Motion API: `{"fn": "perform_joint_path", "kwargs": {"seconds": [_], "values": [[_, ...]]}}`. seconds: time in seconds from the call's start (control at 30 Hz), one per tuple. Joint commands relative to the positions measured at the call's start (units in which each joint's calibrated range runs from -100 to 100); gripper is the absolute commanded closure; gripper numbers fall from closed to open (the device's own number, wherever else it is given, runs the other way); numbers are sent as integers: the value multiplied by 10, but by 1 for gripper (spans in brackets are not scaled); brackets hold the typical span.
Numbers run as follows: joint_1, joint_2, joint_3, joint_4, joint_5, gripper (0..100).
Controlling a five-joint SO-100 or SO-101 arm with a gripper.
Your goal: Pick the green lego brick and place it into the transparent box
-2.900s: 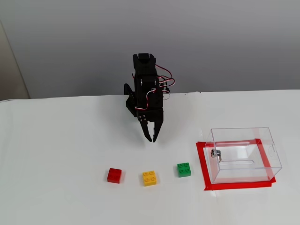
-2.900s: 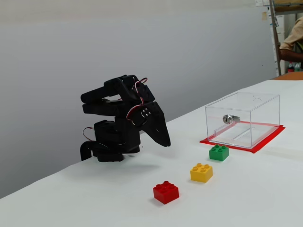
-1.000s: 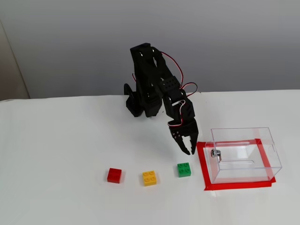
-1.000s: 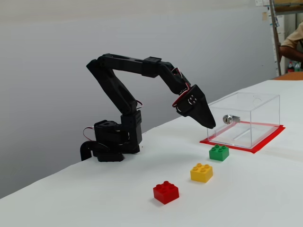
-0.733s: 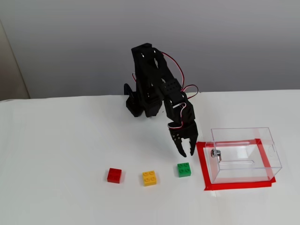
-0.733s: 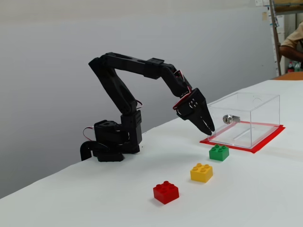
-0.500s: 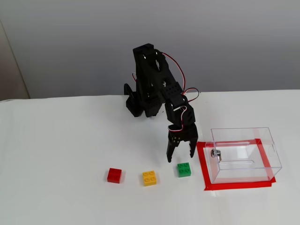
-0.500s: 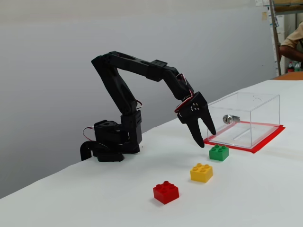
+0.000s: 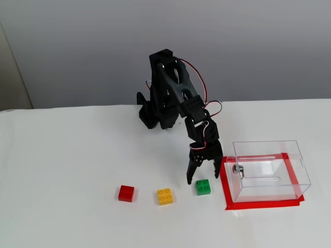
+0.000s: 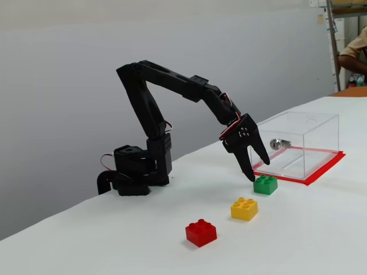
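White tabletop (image 9: 62, 155), grey wall behind: tool (image 9: 204, 177) poised over the green lego brick (image 9: 203, 187).
Its fingers are spread and empty, tips just above the brick, apparently lined up to straddle it; the transparent box (image 9: 269, 170) waits beside, on red tape.

White table (image 9: 62, 170) with red brick (image 9: 126, 193), yellow brick (image 9: 165, 196), green lego brick (image 9: 203, 187), transparent box (image 9: 269, 170), arm base (image 9: 152, 114).

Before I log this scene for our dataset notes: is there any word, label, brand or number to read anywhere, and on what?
None: no readable text in either fixed view.
The green lego brick, yellow brick and red brick: stud markings too small to read.
The transparent box and arm: no label visible.
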State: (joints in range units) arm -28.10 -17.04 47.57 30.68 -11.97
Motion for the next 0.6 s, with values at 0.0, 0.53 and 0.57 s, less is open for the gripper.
{"fn": "perform_joint_path", "kwargs": {"seconds": [0.0,0.53,0.57], "values": [[3,20,-45,-7,3,65],[0,153,-129,-7,3,65],[0,157,-133,-7,3,65]]}}
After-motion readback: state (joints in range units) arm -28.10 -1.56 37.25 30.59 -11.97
